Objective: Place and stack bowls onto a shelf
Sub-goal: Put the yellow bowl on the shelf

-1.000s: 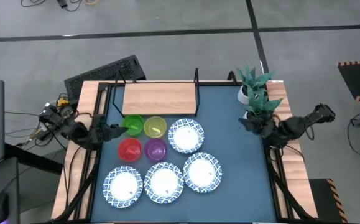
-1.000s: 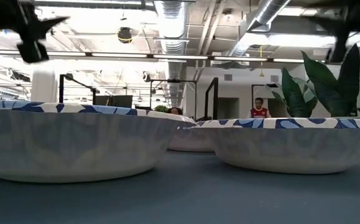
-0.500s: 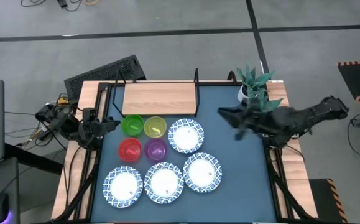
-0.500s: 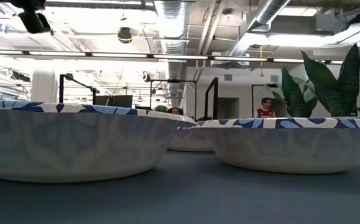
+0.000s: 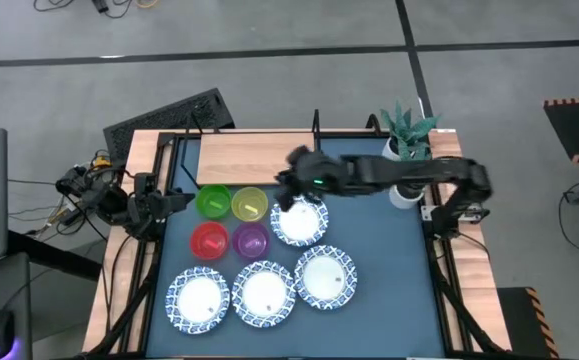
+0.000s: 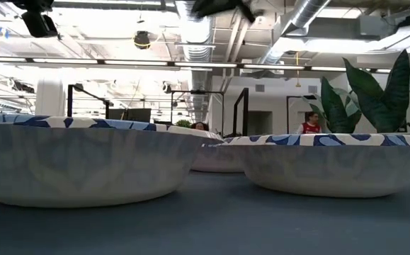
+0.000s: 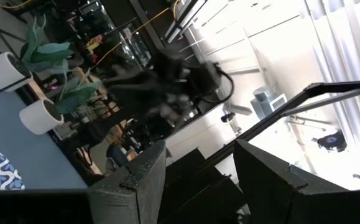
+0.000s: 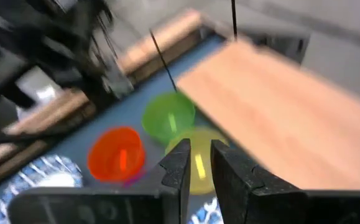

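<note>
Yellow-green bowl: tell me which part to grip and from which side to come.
Grip the rim of the yellow-green bowl, coming from straight above, one finger inside its open mouth. It sits upright, with the green bowl and the magenta-purple bowl close beside it, so a side approach looks crowded. The rim edge nearest the shelf seems freest. The right gripper is already close by.

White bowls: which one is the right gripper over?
The white bowl beside the yellow-green bowl, nearest the shelf. The right gripper is well above it; the other three sit clear.
</note>
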Robot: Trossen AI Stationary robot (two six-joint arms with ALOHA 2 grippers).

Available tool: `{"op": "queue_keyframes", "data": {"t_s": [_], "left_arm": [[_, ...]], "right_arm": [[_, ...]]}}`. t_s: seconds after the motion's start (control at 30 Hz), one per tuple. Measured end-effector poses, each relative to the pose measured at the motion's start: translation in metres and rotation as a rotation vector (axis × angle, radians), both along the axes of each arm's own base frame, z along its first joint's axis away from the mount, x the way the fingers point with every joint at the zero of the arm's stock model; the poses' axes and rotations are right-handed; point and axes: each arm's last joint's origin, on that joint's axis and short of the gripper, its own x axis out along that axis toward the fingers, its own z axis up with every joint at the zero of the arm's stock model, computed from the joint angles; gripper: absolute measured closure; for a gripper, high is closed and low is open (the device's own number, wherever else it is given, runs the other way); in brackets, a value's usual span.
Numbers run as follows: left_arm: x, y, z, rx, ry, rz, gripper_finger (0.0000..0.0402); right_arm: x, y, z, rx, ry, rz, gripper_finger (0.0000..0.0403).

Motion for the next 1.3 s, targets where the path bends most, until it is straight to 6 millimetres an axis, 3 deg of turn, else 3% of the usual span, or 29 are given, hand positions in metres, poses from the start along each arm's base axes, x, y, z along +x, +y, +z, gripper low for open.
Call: {"op": "queue_keyframes", "data": {"t_s": [0.2,0.4,0.57,0.97,1.17,1.3], "left_arm": [[0.001,0.000,-0.001,0.009,0.017,0.001,0.0225],[0.001,0.000,-0.002,0.017,0.029,0.019,0.0225],[0.001,0.000,-0.002,0.009,0.034,0.037,0.0225],[0.002,0.000,-0.004,0.012,0.053,0.044,0.0225],[0.002,0.001,-0.004,0.011,0.057,0.050,0.0225],[0.002,0.001,-0.004,0.009,0.059,0.056,0.0225]], "right_arm": [[0.040,-0.023,-0.053,0.186,0.124,0.049,0.0260],[0.063,-0.039,-0.114,0.291,0.252,0.019,0.0187],[0.075,-0.048,-0.150,0.309,0.302,-0.013,0.0174],[0.083,-0.064,-0.187,0.293,0.355,-0.091,0.0184],[0.086,-0.068,-0.196,0.312,0.348,-0.097,0.0186],[0.083,-0.070,-0.198,0.339,0.373,-0.089,0.0214]]}}
